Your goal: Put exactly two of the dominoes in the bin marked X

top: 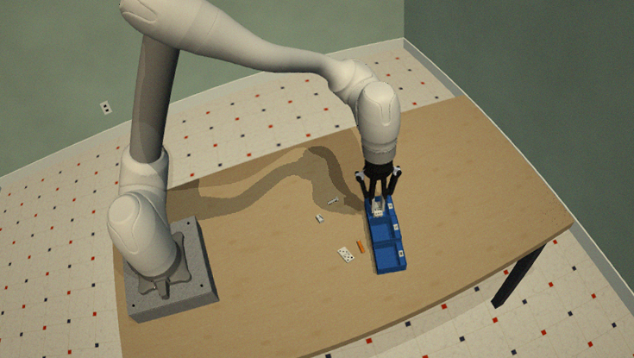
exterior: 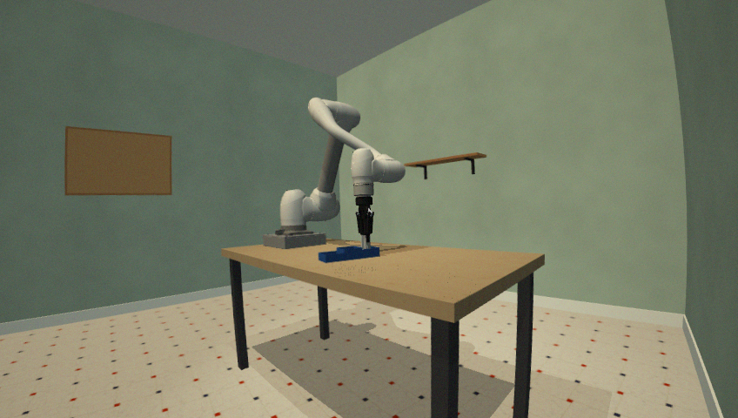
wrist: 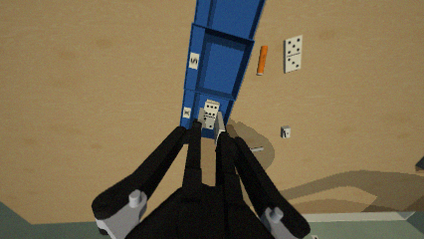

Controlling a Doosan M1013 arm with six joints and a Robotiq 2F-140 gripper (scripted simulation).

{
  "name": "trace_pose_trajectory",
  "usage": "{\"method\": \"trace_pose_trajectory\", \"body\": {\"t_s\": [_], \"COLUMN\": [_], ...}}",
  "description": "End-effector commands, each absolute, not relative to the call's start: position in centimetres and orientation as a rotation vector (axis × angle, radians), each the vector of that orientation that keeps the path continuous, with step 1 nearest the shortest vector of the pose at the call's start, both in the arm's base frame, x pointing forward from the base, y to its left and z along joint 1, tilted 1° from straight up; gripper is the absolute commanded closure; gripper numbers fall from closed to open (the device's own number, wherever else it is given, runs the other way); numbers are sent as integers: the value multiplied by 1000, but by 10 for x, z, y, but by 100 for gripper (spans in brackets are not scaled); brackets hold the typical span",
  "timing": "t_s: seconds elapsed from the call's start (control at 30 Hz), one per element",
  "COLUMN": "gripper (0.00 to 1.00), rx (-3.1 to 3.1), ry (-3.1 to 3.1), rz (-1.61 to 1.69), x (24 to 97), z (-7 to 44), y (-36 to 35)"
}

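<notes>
While clamped narrowly on a domino (wrist: 211, 114), hand (wrist: 209, 130) low over the X bin (wrist: 201, 111), second domino (wrist: 293, 54) on table (wrist: 100, 100).

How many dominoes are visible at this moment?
2. One domino is gripped by the end effector over the bin's X compartment; another lies flat on the table beside the orange stick. A small white piece is unidentifiable.

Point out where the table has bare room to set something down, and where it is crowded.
Bare wood lies right of the blue bin row out to the table edge, and along the near edge in front of the grey robot base. It is crowded left of the bins: the white domino, orange cylinder, small white block and grey bolt.
</notes>
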State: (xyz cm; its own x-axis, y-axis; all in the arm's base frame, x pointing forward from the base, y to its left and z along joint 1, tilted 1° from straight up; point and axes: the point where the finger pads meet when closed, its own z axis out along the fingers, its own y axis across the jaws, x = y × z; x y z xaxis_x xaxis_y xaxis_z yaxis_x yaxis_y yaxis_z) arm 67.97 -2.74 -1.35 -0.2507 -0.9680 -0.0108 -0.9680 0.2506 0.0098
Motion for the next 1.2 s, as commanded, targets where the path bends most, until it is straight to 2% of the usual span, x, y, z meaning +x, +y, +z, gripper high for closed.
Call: {"method": "trace_pose_trajectory", "body": {"t_s": [0.0, 0.93, 0.97, 1.17], "gripper": [87, 87, 81, 81], "rx": [-1924, -1924, -1924, -1924], "ry": [2483, 2483, 2483, 2483], "rz": [22, 22, 22, 22], "x": [676, 677, 677, 677], "z": [-17, -17, -17, -17], "y": [-26, -27, -27, -27]}}
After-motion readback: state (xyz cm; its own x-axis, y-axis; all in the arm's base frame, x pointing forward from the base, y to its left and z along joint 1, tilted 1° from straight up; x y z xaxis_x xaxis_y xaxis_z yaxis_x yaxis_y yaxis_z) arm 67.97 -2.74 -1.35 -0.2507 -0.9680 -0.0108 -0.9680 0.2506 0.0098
